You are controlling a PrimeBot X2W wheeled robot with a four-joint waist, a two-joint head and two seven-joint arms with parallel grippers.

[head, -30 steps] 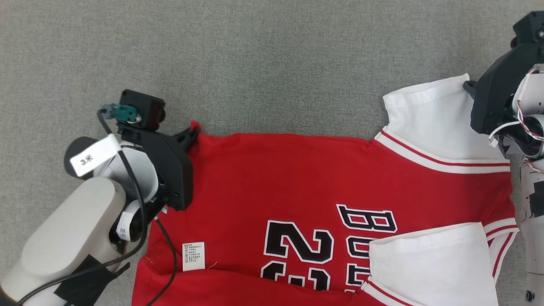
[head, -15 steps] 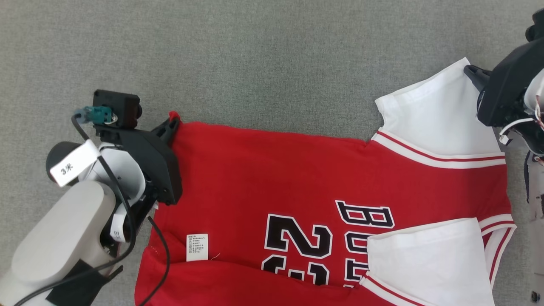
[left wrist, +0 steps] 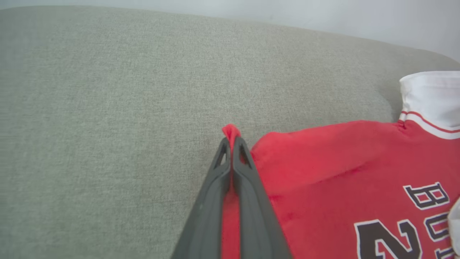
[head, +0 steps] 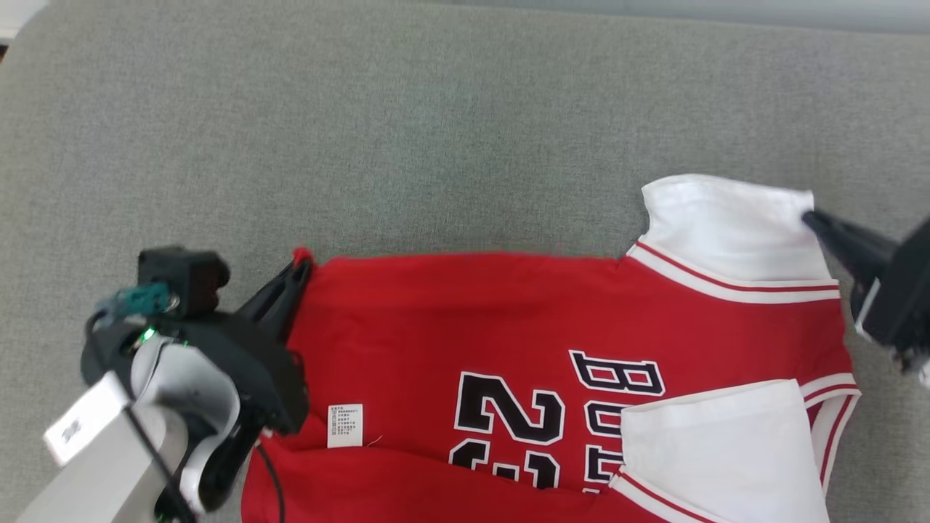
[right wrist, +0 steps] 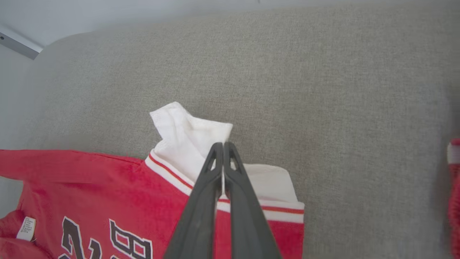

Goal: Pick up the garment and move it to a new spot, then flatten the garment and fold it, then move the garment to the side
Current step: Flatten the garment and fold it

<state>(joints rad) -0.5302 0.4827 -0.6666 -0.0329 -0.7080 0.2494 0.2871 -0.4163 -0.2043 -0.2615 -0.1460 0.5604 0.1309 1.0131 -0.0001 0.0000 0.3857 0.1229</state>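
Observation:
The garment [head: 465, 319] is a red jersey with white sleeves and black lettering, spread over a grey cushioned surface [head: 407, 131]. My left gripper [head: 299, 266] is shut on the red corner at the garment's far left; that pinched tip of cloth [left wrist: 230, 130] pokes past the left gripper [left wrist: 232, 141] in the left wrist view. My right gripper [head: 811, 218] is shut on the outer edge of the white sleeve [head: 726, 225] at the far right. The right wrist view shows the right gripper [right wrist: 223, 145] clamped on the white sleeve [right wrist: 179, 129]. A second white sleeve [head: 719, 443] lies folded over the lettering.
Bare grey cushion [left wrist: 107, 108] stretches beyond and to both sides of the garment. Its back edge [head: 654, 14] runs along the top of the head view, with a pale wall [right wrist: 107, 14] behind. A white care label [head: 345, 426] lies on the red cloth near my left arm.
Both grippers keep their hold on the garment, which lies straighter along its far edge. The whole head picture has shifted, and the cushion's back edge has come into view.

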